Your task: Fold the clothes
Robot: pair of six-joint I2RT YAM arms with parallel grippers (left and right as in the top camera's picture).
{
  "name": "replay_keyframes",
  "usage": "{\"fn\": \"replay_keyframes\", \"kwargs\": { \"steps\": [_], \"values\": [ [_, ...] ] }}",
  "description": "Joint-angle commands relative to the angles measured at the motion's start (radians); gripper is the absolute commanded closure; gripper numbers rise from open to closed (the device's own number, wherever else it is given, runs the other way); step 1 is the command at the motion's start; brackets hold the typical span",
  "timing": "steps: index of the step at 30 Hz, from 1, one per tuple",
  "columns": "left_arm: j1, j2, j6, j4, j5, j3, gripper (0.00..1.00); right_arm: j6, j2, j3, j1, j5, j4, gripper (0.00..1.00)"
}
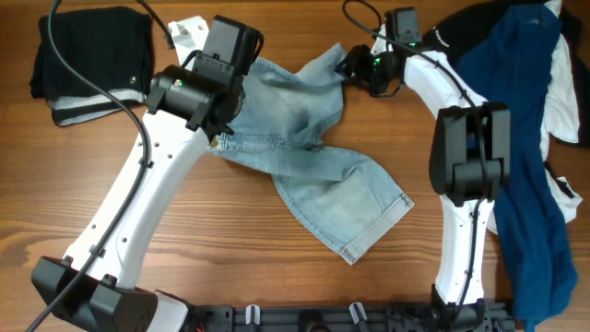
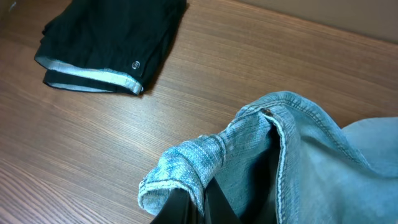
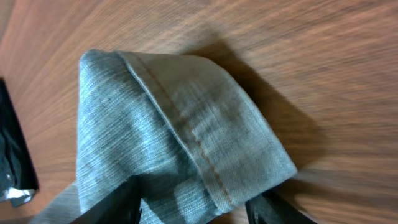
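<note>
- The denim shorts (image 1: 313, 161) lie spread across the middle of the desk (image 1: 258, 267).
- The left gripper (image 2: 198, 205) is clamped on a bunched edge of the shorts.
- The right gripper (image 3: 193, 208) is closing on a leg hem.
- A folded black garment (image 1: 92, 51) sits far left, and a navy pile (image 1: 521, 138) sits on the right.

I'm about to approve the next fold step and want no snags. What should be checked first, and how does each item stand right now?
1. Left gripper grips the denim shorts: ok, cloth bunched in its grip.
2. Right gripper grips the hem: not yet, still closing.
3. Shorts lying flat: not ok, twisted and rumpled.
4. Black garment clear of the shorts: ok, apart.
5. Right arm clear of the navy pile: cannot tell, they overlap from overhead.
6. Bare table for laying out: ok.
</note>
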Motion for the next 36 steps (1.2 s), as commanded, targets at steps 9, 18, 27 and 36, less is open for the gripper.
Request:
{"fn": "replay_keyframes", "kwargs": {
  "steps": [9, 18, 27, 36],
  "values": [
    [0.032, -0.056, 0.053, 0.121, -0.126, 0.019, 0.96, -0.132, -0.135, 0.006, -0.107, 0.081, -0.032, 0.96],
    [-0.050, -0.389, 0.106, 0.287, -0.160, 0.019, 0.96, -0.266, -0.692, 0.006, -0.376, -0.055, -0.296, 0.96],
    [-0.371, -0.629, 0.280, 0.462, -0.212, 0.019, 0.96, -0.394, -1.226, 0.006, -0.703, -0.054, -0.537, 0.96],
    [-0.243, -0.449, 0.275, 0.431, -0.433, 0.019, 0.96, -0.406, -0.921, 0.006, -0.618, -0.054, -0.454, 0.95]
  ]
}}
